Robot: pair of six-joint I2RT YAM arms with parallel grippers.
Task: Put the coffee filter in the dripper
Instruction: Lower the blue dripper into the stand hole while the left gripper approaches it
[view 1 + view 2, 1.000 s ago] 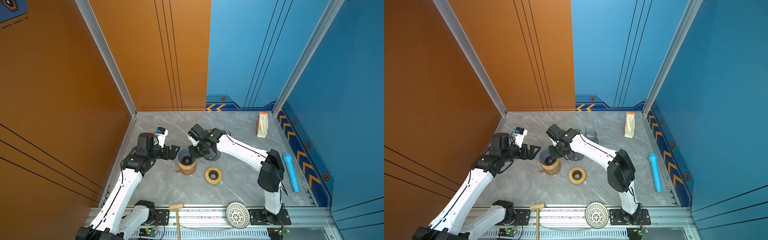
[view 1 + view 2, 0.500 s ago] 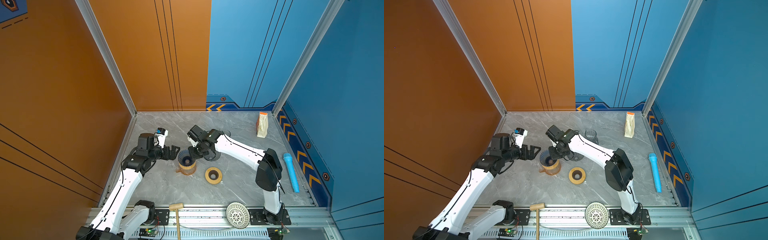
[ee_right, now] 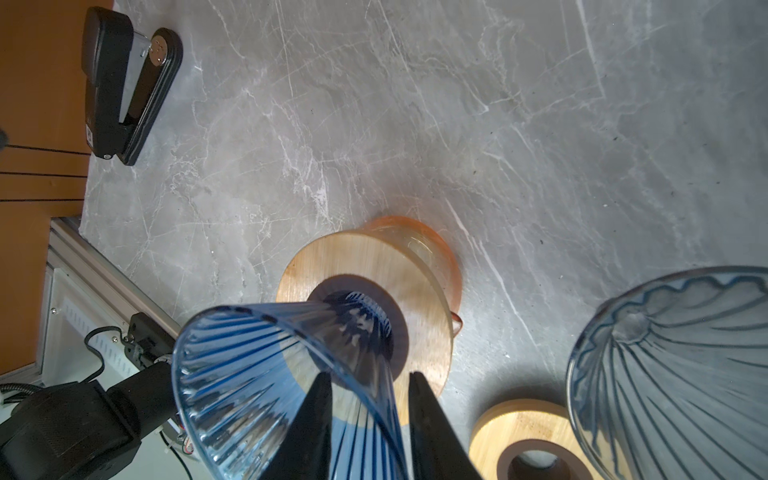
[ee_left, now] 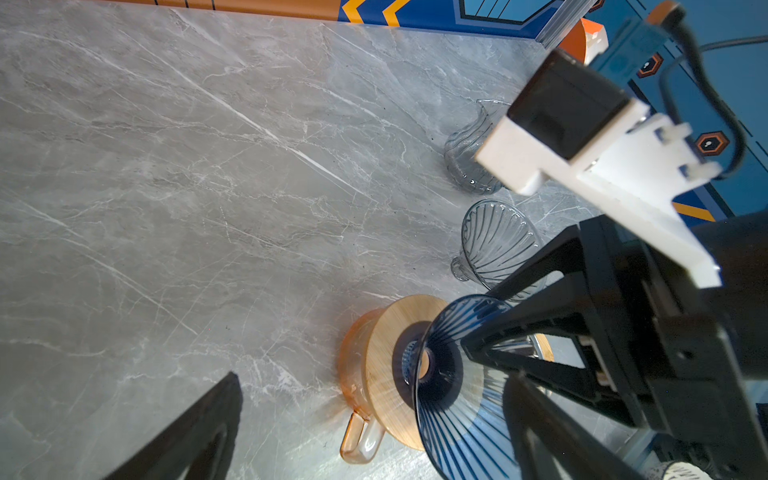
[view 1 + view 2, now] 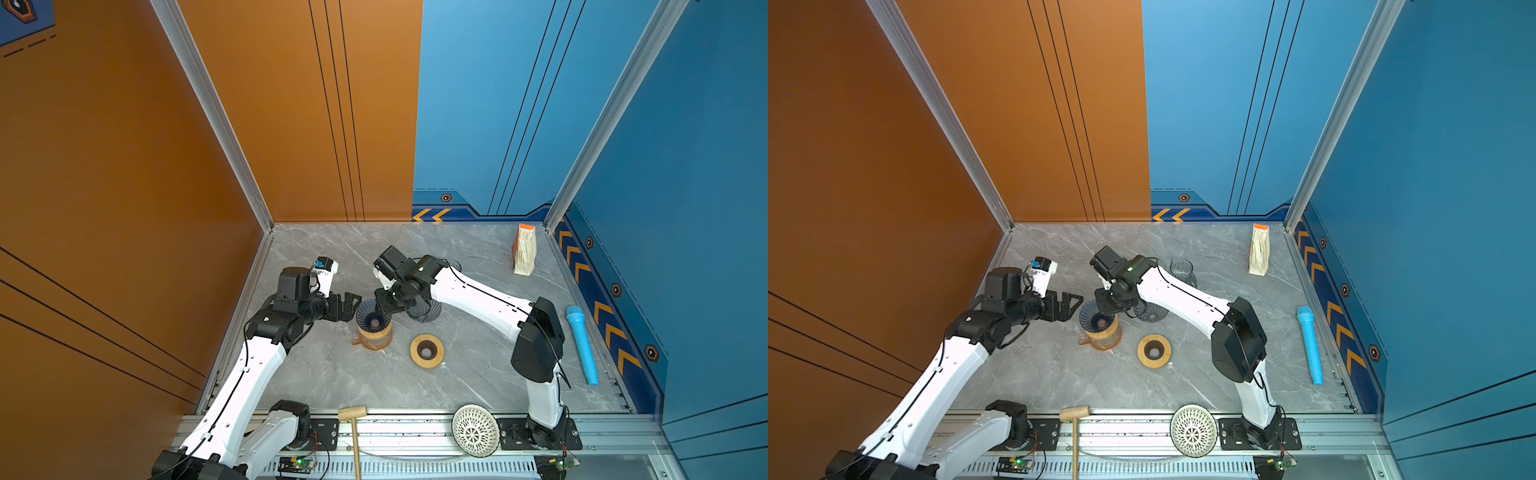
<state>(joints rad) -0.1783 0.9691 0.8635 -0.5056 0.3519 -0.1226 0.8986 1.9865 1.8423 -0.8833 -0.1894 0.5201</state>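
Nearest me, on the rail at the table's (image 5: pixel 332 374) front edge, lie a mallet (image 5: pixel 352 413) and a white basket (image 5: pixel 475 430). Just past them a wooden ring (image 5: pixel 427 351) lies flat on the marble. To its left stands an orange mug (image 5: pixel 374 340) with a wooden collar (image 3: pixel 415 282) on top, and the blue dripper (image 5: pixel 372 318) sits upright in that collar. A clear dripper (image 5: pixel 424 311) stands close on its right, partly under the right arm, with a glass jug (image 5: pixel 1181 268) behind. A blue tube (image 5: pixel 582 345) lies along the right wall. The left arm rises from the near left corner, bends at the elbow and points level at the dripper, covering a black stapler (image 3: pixel 124 83) by the left wall. The left gripper (image 5: pixel 356 308) is spread wide just beside the dripper's rim, apart from it. The right arm reaches across the middle, wrist bent down. The right gripper (image 3: pixel 369 376) straddles the dripper's wall, one finger inside and one outside, parted with a gap showing, not pinching it. Farthest off, in the back right corner, the filter pack (image 5: pixel 524 249) stands upright, well apart from the dripper.
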